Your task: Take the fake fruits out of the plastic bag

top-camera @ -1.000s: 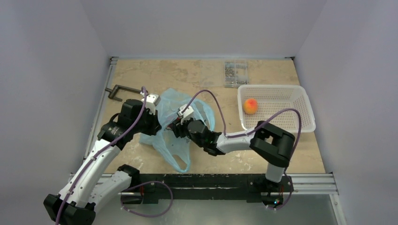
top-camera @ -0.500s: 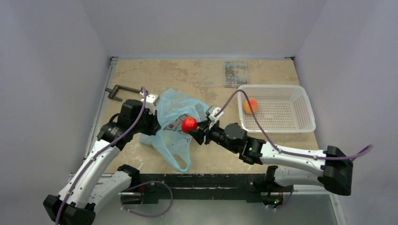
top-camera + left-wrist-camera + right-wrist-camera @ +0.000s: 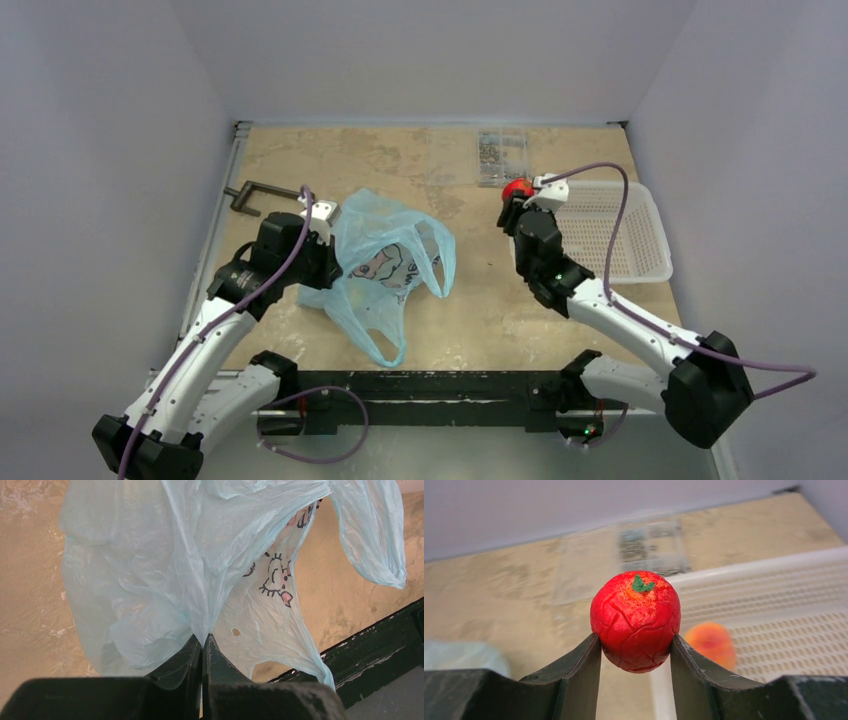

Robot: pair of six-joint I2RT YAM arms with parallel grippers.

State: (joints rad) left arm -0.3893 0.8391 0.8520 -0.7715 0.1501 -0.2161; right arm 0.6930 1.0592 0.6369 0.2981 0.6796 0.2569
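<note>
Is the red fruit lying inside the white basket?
No, the red fruit is clamped between the right arm's fingers, not resting on the floor of the white basket.

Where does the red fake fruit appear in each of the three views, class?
Top external: red fake fruit upper right of centre, at the white basket's far-left corner.
Left wrist: not in it.
Right wrist: centre, held in the right gripper.
Shared landmark: the white basket, top external and right wrist.
</note>
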